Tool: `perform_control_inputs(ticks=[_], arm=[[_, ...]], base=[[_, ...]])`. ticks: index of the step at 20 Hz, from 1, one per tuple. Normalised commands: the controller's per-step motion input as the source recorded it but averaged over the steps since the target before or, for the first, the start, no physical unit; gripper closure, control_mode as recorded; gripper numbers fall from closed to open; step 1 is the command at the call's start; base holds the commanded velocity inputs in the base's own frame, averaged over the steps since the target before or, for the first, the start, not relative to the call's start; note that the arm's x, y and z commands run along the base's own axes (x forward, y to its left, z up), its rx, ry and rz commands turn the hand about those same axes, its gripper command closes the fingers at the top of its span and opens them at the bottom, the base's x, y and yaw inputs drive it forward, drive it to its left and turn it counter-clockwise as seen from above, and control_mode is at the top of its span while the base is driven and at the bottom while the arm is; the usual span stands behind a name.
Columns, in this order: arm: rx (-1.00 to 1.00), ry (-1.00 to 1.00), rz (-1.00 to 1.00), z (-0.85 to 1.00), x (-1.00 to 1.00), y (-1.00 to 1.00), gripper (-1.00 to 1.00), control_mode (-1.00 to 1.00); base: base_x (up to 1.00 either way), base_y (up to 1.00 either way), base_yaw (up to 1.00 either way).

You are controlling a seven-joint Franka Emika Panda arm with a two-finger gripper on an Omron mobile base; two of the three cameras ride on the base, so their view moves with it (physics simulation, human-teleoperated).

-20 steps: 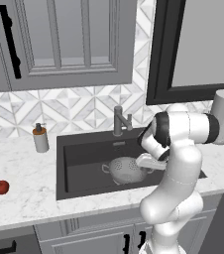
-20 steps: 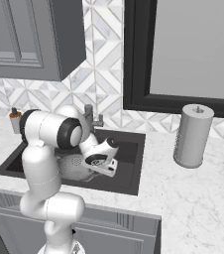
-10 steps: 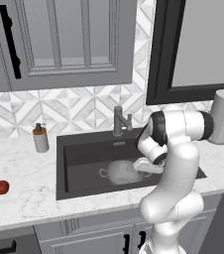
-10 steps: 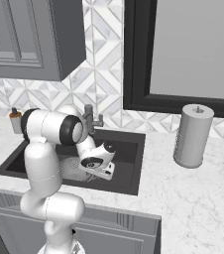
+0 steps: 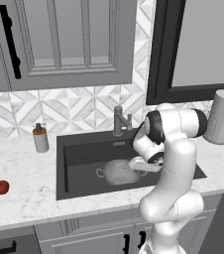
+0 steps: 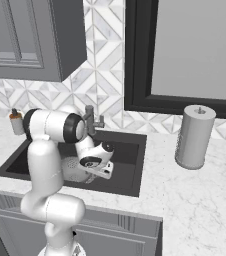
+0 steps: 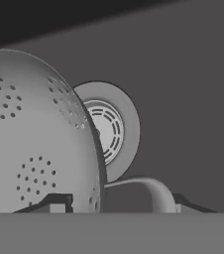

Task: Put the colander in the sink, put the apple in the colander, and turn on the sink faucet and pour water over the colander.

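The silvery colander is down inside the dark sink, near the round drain. My gripper reaches in from the right and is open around the colander's rim by its loop handle. In the hand view the dotted bowl fills the left side, with my fingertips low on either side of the rim. The right base view has the colander just left of the gripper. The red apple lies on the counter far to the left. The sink faucet stands behind the basin.
A soap dispenser stands on the marble counter left of the sink. At the right a paper towel roll stands upright. Grey cabinets hang above, and a dark-framed window is behind the faucet.
The hand has lowered the colander a little deeper into the sink and slightly left. It has hardly moved over the last half second.
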Motion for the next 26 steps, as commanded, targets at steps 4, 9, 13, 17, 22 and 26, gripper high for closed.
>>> perform_control_inputs(ticks=[4, 9, 13, 17, 22, 26], arm=[[0.00, 0.02, 0.00, -0.01, 0.28, -0.19, 1.00, -1.00], [0.00, 0.05, -0.02, -0.07, 0.13, -0.02, 1.00, -1.00], [0.00, 0.05, -0.03, -0.12, 0.00, 0.00, 1.00, -1.00], [0.00, 0.01, 0.00, 0.00, 0.00, 0.00, -1.00, -1.00], [0.00, -0.01, 0.00, 0.00, 0.00, 0.00, -1.00, -1.00], [0.00, -0.04, 0.00, 0.23, 0.00, 0.00, -1.00, -1.00]], base=[[0.00, 0.00, 0.00], [0.00, 0.00, 0.00], [0.00, 0.00, 0.00], [0.00, 0.00, 0.00], [0.00, 0.00, 0.00], [0.00, 0.00, 0.00]])
